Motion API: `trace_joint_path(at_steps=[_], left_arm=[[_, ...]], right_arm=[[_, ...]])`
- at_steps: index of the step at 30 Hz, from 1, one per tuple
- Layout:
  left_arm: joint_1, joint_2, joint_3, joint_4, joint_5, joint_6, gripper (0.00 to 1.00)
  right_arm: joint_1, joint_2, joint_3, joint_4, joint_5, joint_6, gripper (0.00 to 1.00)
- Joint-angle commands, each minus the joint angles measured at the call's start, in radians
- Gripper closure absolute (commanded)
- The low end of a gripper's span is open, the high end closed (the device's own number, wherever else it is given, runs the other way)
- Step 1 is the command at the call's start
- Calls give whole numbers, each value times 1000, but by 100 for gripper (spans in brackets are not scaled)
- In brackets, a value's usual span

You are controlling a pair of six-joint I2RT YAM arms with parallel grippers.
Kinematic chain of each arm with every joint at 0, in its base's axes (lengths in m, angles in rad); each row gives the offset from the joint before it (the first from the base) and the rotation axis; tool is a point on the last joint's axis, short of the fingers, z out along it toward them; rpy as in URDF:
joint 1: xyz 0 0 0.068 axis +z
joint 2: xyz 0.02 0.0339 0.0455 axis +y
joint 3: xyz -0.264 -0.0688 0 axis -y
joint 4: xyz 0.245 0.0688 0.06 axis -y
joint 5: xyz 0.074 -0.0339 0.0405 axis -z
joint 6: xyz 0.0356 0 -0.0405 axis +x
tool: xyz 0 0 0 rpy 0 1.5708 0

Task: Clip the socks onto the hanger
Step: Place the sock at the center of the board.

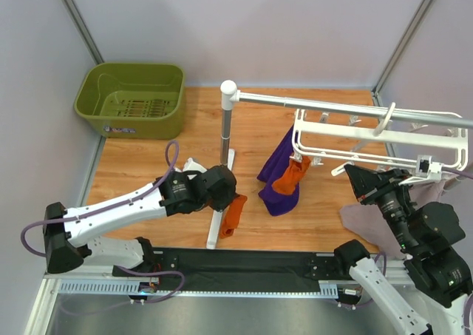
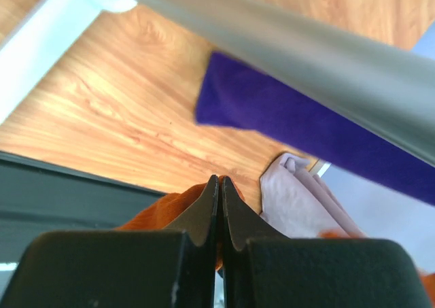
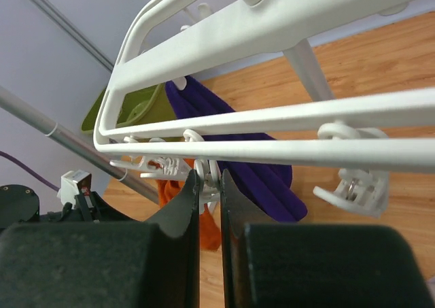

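My left gripper (image 1: 224, 192) is shut on one orange-red sock (image 1: 233, 215) and holds it beside the white post, well above the table. In the left wrist view the jaws (image 2: 219, 183) are pressed together with the sock's fabric (image 2: 146, 213) between them. The second sock (image 1: 293, 174) hangs from a clip at the left end of the white hanger (image 1: 369, 138). My right gripper (image 1: 353, 178) is under the hanger; in the right wrist view its jaws (image 3: 209, 180) pinch a white dangling clip (image 3: 209, 168), with the hanging sock (image 3: 212, 230) behind it.
A dark purple cloth (image 1: 275, 178) hangs by the clipped sock. A silver rail (image 1: 347, 107) on a white post (image 1: 228, 132) carries the hanger. A pale lilac cloth (image 1: 369, 220) lies at the right. A green basket (image 1: 133, 98) stands at the back left. A black mat (image 1: 244, 265) lies at the front.
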Motion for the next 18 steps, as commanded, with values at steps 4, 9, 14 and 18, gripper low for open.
trace_joint_path(at_steps=[4, 9, 14, 18], left_arm=[[12, 87, 40, 92, 185, -56, 100], [11, 161, 261, -88, 185, 17, 100], [11, 138, 258, -9, 269, -39, 100], [23, 116, 194, 198, 386, -166, 100]], right_arm=[[3, 48, 8, -45, -12, -42, 100], [1, 66, 71, -102, -51, -65, 100], [3, 68, 86, -120, -99, -73, 100], [1, 85, 99, -122, -168, -79, 100]])
